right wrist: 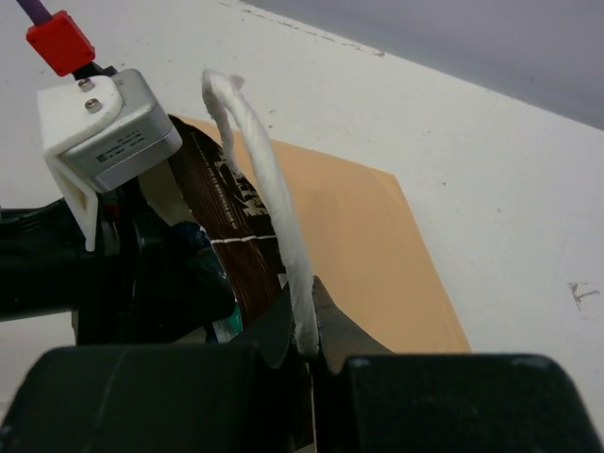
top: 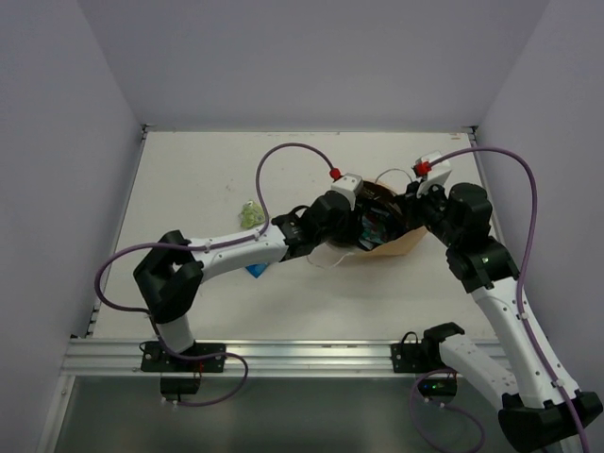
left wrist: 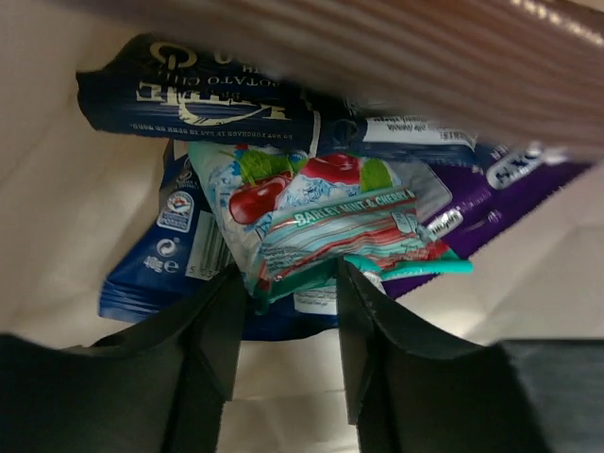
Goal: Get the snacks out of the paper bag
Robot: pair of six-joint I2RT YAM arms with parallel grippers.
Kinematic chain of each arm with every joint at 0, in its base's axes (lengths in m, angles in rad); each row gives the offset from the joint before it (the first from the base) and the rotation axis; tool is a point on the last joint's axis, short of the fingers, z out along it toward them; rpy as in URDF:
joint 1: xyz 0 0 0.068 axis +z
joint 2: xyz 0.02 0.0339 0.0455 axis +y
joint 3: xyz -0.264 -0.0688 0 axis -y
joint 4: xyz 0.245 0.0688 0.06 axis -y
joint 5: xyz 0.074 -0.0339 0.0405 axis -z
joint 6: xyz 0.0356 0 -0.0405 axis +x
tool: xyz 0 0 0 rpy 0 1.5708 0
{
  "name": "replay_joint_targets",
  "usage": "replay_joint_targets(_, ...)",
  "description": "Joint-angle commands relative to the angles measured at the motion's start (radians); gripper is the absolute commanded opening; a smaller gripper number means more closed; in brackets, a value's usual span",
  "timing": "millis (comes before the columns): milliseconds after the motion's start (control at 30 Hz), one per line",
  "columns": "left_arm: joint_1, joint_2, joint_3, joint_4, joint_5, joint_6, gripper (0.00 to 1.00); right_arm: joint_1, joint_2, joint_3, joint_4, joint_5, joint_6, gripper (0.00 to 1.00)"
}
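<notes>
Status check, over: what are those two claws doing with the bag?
Left gripper open inside paper bag, jaws either side of teal-and-red pouch. Right gripper shut on white cord handle. Blue packets crowd behind pouch.

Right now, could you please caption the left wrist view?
Left gripper straddles the teal-and-red pouch among snacks inside the paper bag.

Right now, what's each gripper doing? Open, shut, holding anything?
Left gripper: open, fingers either side of the teal-and-red pouch, not clamped yet.
Right gripper: shut on the white cord handle of the paper bag.

White arms (top: 231, 247), black joints (top: 170, 274), purple cables (top: 294, 145), red plugs (top: 334, 173), black left claw (left wrist: 288, 283).
</notes>
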Motion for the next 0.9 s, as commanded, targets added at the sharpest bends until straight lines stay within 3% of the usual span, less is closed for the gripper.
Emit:
replay_joint_targets(0, 0.005, 0.013, 0.067, 0.027, -0.061, 0.0, 0.45, 0.003, -0.023, -0.009, 0.034, 0.028, -0.006, 0.0)
replay_joint_targets(100, 0.005, 0.005, 0.079, 0.035, -0.062, 0.016, 0.21, 0.003, -0.024, -0.011, 0.035, 0.029, -0.006, 0.0)
replay_joint_targets(133, 0.005, -0.002, 0.082, 0.034, -0.061, 0.023, 0.09, 0.003, -0.023, -0.011, 0.035, 0.029, -0.006, 0.0)
replay_joint_targets(200, 0.005, -0.048, 0.083, 0.021, -0.066, 0.033, 0.0, 0.002, -0.021, -0.008, 0.032, 0.031, -0.008, 0.0)
replay_joint_targets(567, 0.049, -0.355, 0.044, -0.12, -0.121, 0.117, 0.0, 0.002, 0.01, 0.009, 0.028, 0.049, -0.014, 0.0)
replay_joint_targets(867, 0.378, -0.594, 0.107, -0.342, -0.139, 0.227, 0.0, 0.002, 0.013, 0.005, 0.031, 0.091, -0.025, 0.0)
